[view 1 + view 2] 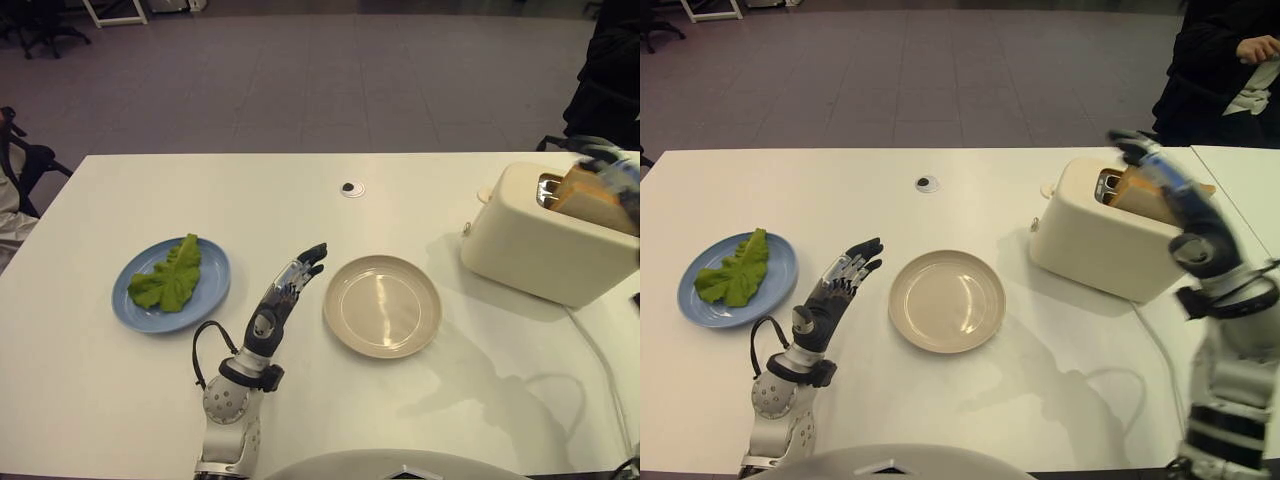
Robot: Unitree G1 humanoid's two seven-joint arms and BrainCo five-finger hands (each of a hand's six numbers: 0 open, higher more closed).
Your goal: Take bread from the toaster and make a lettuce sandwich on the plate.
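The bread (1137, 198) stood tilted and half out of the slot at the top of the toaster (1090, 245), its lower part in the slot; the right hand (1175, 195) was above the slice with its fingers spread, not grasping it. The toaster, cream-coloured, sat on the right side of the white table (970, 200), and its cord (1160, 350) ran from the near end toward the table's front edge. A beige plate (947, 300) lay bare near the middle of the table, to the left of the toaster and apart from it; farther left, well apart, a blue plate (780, 270) held a leaf of lettuce (735, 272), which lay flat across its middle. The left hand (835, 290) hung over the table between the two plates, touching neither; its fingers were stretched out and relaxed, holding nothing, pointing toward the far side. A small dark round thing (927, 183) lay on the table beyond the beige plate.
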